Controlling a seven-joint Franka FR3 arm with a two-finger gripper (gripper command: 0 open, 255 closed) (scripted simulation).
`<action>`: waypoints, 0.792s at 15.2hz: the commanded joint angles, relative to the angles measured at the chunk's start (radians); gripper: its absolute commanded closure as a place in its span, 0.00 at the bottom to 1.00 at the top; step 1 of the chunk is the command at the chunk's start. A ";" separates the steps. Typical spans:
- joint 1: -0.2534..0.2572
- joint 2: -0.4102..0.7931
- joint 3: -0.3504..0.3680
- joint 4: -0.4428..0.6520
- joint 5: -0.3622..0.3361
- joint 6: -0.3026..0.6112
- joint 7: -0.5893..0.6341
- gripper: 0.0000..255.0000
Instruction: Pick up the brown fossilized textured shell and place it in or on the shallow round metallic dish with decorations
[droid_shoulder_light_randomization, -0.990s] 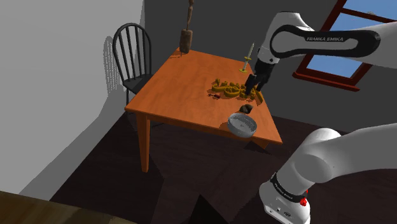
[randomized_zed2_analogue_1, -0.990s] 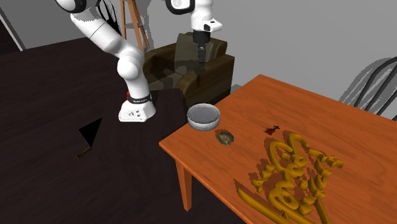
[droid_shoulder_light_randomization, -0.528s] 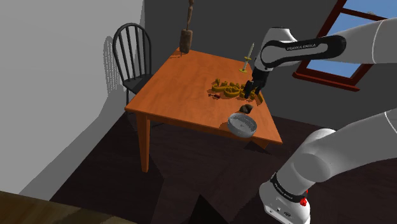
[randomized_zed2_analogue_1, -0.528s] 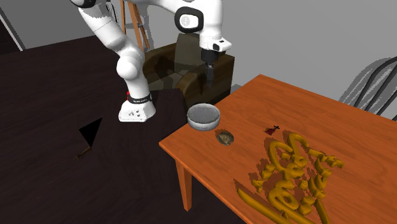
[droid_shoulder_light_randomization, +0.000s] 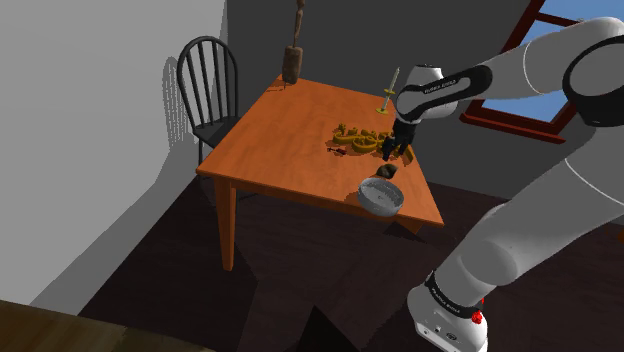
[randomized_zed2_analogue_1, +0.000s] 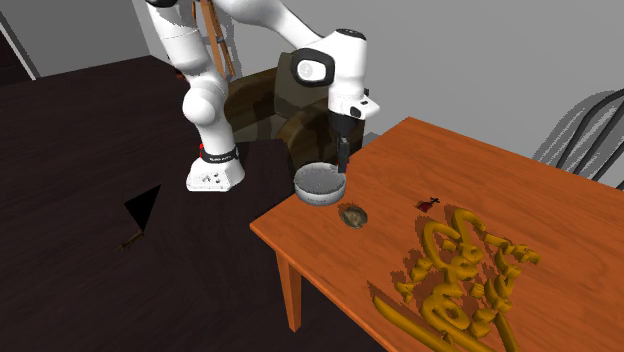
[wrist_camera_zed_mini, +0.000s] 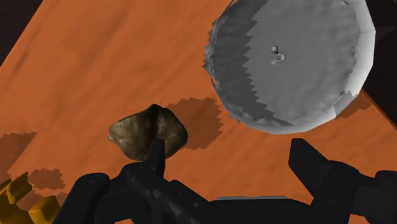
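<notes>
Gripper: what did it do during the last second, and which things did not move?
The gripper came down toward the table, open, and now hangs near the shell and the dish, holding nothing. Shell, dish and golden ornament kept their places.

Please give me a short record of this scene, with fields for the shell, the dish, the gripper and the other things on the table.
shell: brown, lying on the table beside the dish, not held
dish: grey, round, no shell in it
gripper: jaws open, over the table near shell and dish
also on table: golden ornament
</notes>
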 joint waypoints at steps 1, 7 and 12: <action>-0.002 0.082 -0.025 0.038 0.026 0.044 -0.038 0.00; -0.019 0.220 -0.051 0.075 0.091 0.138 -0.109 0.00; -0.027 0.272 -0.050 0.060 0.124 0.201 -0.133 0.00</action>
